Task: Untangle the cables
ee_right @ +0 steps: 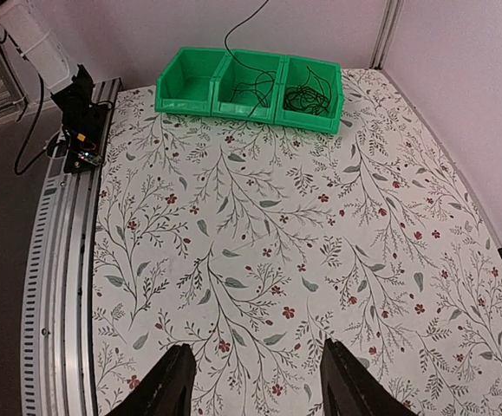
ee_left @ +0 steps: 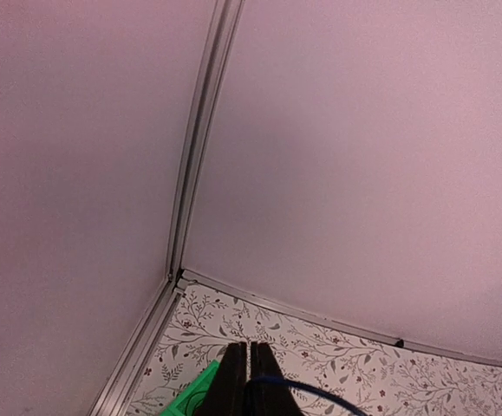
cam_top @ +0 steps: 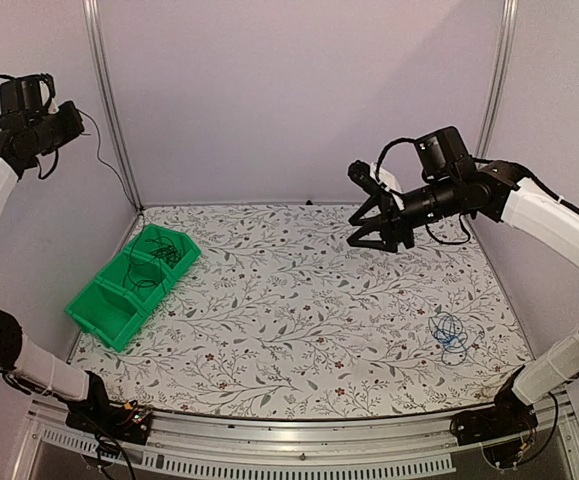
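Note:
My left gripper (cam_top: 74, 120) is raised high at the back left, its jaws shut (ee_left: 249, 364). A thin dark cable (cam_top: 109, 160) runs from it down into the green three-part bin (cam_top: 109, 325). In the right wrist view that cable (ee_right: 249, 22) rises out of the middle compartment. Dark cables lie in the far compartment (cam_top: 166, 250) and the middle one (cam_top: 139, 277). A small tangle of blue cable lies on the table at the right. My right gripper (cam_top: 377, 238) hangs open and empty above the table's back middle, its jaws wide apart (ee_right: 259, 386).
The bin (ee_right: 185, 104) stands at the table's left side; its nearest compartment holds nothing. Aluminium posts (cam_top: 109, 100) and pale walls close in the back and sides. A slotted rail (cam_top: 269, 455) runs along the front edge. A thin blue strand (ee_left: 320, 394) crosses the left fingers' base.

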`<state>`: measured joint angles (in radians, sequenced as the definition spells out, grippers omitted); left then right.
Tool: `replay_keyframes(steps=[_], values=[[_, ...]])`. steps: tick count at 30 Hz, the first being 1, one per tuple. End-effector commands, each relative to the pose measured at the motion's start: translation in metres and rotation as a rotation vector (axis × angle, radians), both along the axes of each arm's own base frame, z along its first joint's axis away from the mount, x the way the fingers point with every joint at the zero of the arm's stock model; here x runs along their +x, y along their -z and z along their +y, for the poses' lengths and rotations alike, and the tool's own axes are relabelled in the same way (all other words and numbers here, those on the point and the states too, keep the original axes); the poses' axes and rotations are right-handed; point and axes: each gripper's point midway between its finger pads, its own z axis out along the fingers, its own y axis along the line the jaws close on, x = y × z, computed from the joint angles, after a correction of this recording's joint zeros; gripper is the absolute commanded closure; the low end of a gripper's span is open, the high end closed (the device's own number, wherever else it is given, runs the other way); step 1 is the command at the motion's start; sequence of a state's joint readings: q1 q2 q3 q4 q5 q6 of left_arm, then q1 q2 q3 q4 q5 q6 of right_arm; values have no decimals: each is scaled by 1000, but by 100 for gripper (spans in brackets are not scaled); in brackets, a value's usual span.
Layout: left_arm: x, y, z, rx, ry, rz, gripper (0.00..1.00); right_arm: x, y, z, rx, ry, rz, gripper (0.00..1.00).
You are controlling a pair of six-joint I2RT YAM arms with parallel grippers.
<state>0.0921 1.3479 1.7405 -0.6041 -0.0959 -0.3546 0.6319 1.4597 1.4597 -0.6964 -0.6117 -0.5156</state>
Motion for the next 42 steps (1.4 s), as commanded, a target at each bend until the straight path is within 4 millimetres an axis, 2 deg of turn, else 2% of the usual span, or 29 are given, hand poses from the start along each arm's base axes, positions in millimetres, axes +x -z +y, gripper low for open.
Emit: replay_keyframes(steps=[1,7,12,19,32,42], values=[[1,-10,17,41,-51,-13,100,-3,-6,-7,5,16,-38,46],[6,-13,28,53,-81,-15,100,-5,-3,-10,-3,19,-46,46],[9,0,39,62,-114,17,100,-5,-1,-11,-9,21,-47,46],[12,51,41,46,-110,118,100,-6,4,-13,-18,22,-49,46],[-32,169,36,34,-113,320,100,-6,8,-12,-21,16,-37,46],[-51,220,50,105,-176,488,100,-5,13,-11,-28,13,-21,46]])
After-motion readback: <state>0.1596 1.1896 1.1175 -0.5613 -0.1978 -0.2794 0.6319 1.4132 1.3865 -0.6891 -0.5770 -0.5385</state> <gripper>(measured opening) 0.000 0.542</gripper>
